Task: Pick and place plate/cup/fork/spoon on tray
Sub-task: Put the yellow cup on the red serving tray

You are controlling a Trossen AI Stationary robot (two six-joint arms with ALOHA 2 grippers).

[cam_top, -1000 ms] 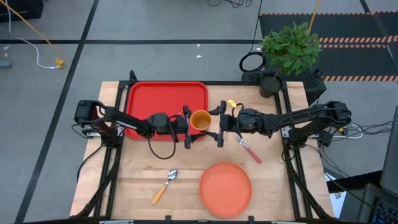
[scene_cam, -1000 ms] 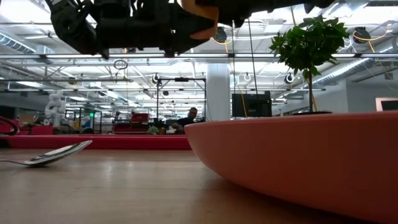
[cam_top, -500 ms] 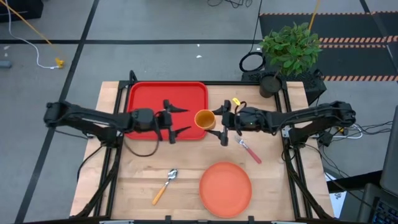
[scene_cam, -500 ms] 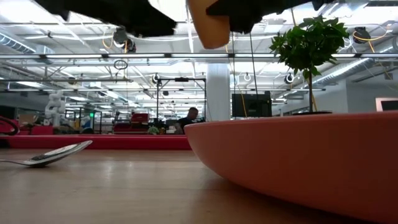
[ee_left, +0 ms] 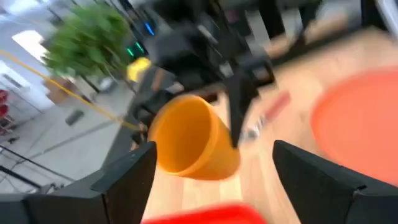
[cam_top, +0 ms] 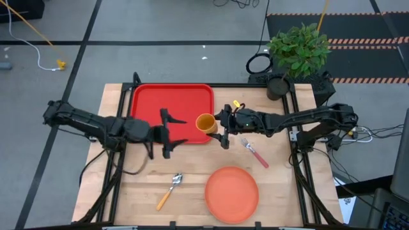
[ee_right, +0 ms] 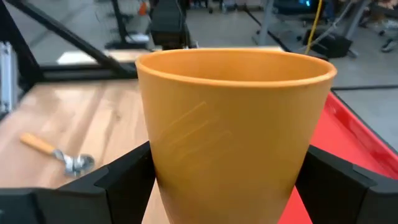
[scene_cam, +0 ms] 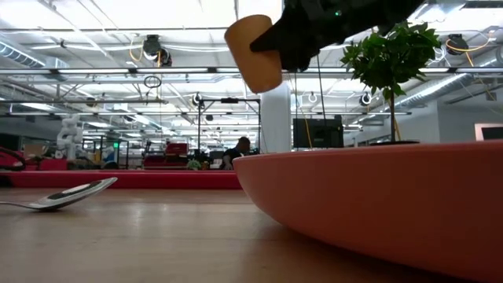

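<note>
Right gripper [cam_top: 220,130] is clamping the cup [cam_top: 205,123], one finger on each side of its wall, holding it in the air at the tray's [cam_top: 147,99] 3 o'clock rim. In the low view the cup [scene_cam: 253,52] is hanging well above the table [cam_top: 128,191], tilted. In the right wrist view the cup [ee_right: 233,130] is filling the gap between the two fingers.

Left gripper [cam_top: 171,132] is sitting with jaws wide apart, gripping nothing, over the middle of the tray's 6 o'clock rim, at 9 o'clock from the cup and clear of it. Its wrist view is looking between its fingers at the cup [ee_left: 189,137] and the right gripper behind it.

Fork [cam_top: 255,152] is lying on the wood at 3 to 4 o'clock from the cup, near the right arm. Plate [cam_top: 231,193] is resting at the table's 6 o'clock edge, at 5 o'clock from the cup. Spoon [cam_top: 169,191] is lying at 9 o'clock from the plate, apart from it, handle pointing toward 7 o'clock. Potted plant [cam_top: 298,48] is standing at the table's 1 o'clock corner.
</note>
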